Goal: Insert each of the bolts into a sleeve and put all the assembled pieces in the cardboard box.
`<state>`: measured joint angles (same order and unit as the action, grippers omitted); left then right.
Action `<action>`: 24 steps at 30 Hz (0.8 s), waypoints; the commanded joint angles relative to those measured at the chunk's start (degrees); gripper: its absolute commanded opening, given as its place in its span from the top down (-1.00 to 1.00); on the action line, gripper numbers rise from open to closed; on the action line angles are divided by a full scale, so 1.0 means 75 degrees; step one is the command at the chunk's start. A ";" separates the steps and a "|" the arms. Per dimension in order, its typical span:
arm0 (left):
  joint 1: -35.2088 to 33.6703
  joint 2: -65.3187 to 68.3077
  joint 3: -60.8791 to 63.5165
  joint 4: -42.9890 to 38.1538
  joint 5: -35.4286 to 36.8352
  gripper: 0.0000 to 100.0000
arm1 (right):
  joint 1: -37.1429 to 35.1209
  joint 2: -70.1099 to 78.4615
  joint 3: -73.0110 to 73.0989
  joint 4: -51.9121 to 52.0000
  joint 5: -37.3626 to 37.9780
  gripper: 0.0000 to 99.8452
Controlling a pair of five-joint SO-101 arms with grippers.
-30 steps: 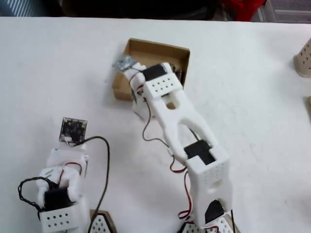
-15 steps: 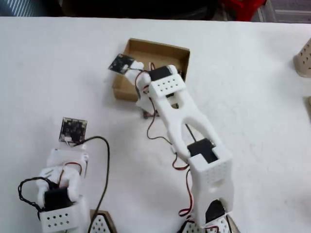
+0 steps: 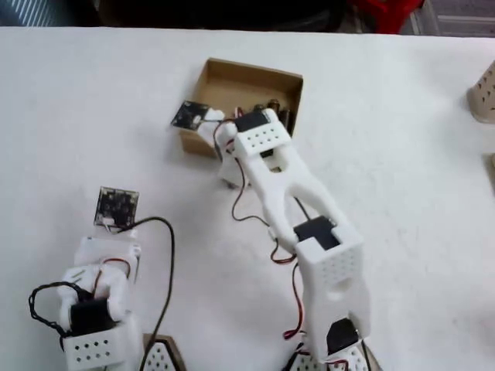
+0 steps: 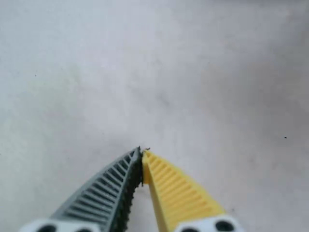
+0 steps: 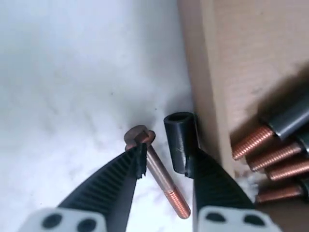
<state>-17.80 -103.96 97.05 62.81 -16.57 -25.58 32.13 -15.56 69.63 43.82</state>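
Jaws of the left gripper [image 4: 142,154] sit together on nothing over the near table [image 4: 145,72]. Farther off, the right gripper [image 5: 165,162] gapes around a loose bolt [image 5: 159,175] and sleeve [image 5: 179,140], just beside the cardboard box [image 5: 205,87] holding assembled pieces [image 5: 285,121]. Closing now could pinch both together and jam the sleeve against the box wall.

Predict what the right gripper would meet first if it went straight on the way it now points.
Most likely the copper-coloured hex-head bolt lying between the right gripper's open fingers, or the short black sleeve beside it; which sits nearer is unclear. The white table lies underneath.
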 commanded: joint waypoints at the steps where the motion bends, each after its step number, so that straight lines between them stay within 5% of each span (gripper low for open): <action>1: -0.0076 -0.0064 0.0000 0.0012 -0.0082 0.95 | 0.0440 0.0088 -0.0340 -0.0334 0.0094 0.74; 24: -0.0076 -0.0064 0.0000 0.0000 -0.0082 0.95 | 0.0275 0.0967 -0.0293 -0.0768 0.0047 0.74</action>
<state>-17.80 -103.96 97.05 62.81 -16.57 -24.53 39.25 -17.14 64.97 44.00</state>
